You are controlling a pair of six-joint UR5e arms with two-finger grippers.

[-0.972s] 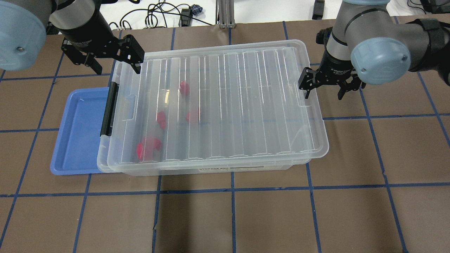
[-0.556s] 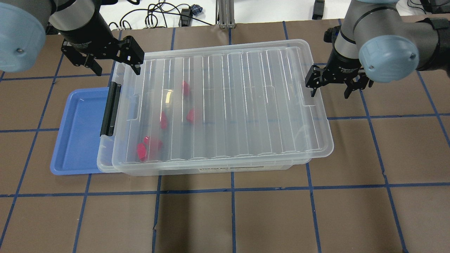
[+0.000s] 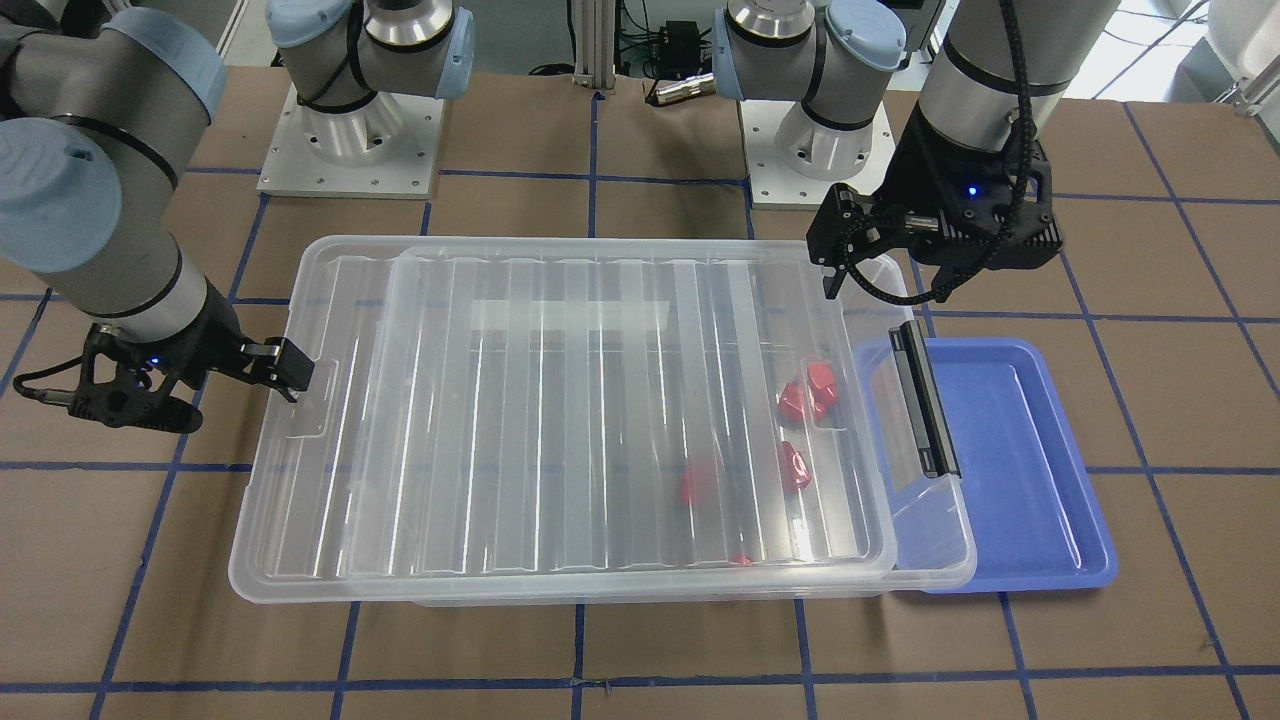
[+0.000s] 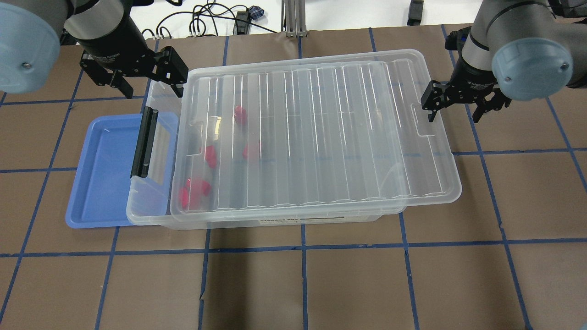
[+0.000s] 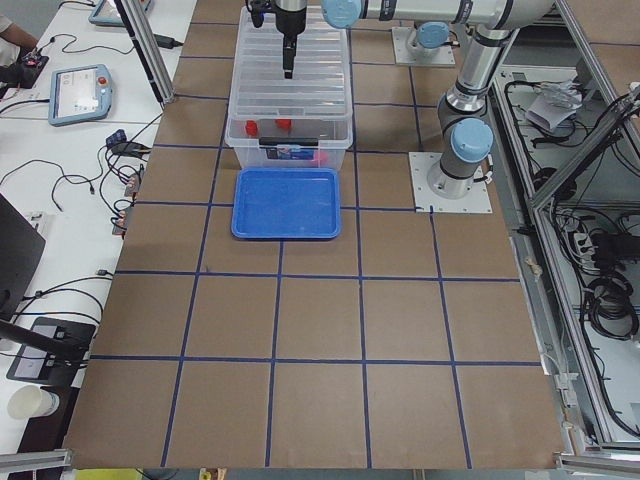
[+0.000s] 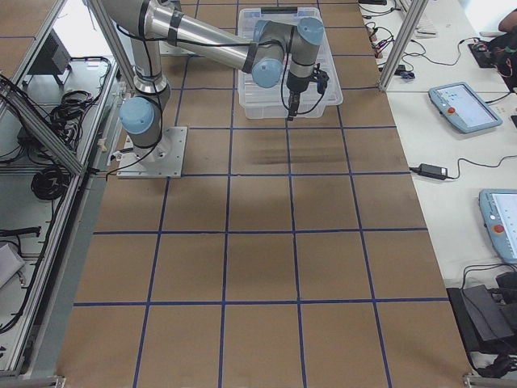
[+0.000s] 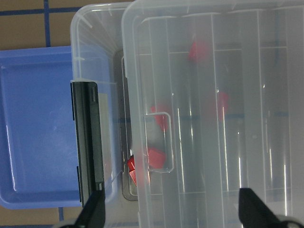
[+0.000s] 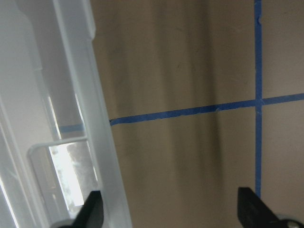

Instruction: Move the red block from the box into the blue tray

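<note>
The clear box (image 4: 149,214) holds several red blocks, seen blurred through its ribbed lid (image 4: 321,137): one red block (image 4: 240,114) at the far side, and a pair (image 4: 192,192) near the front. The lid sits shifted right, leaving a gap by the black latch (image 4: 143,142). The blue tray (image 4: 103,174) lies against the box's left end, partly under it. My left gripper (image 4: 151,89) is open and empty above the box's far left corner. My right gripper (image 4: 455,117) is open, with one finger (image 4: 431,112) at the lid's right end notch.
The lid overhangs the box's right end onto brown table (image 4: 504,192) with blue tape lines. Cables (image 4: 206,23) lie past the far edge. In the left wrist view, a red block (image 7: 154,159) shows through the lid's handle cutout.
The lid has slid to the right off the box's left end, opening a gap by the latch. My right gripper has moved right with it. The left arm has stayed still.
</note>
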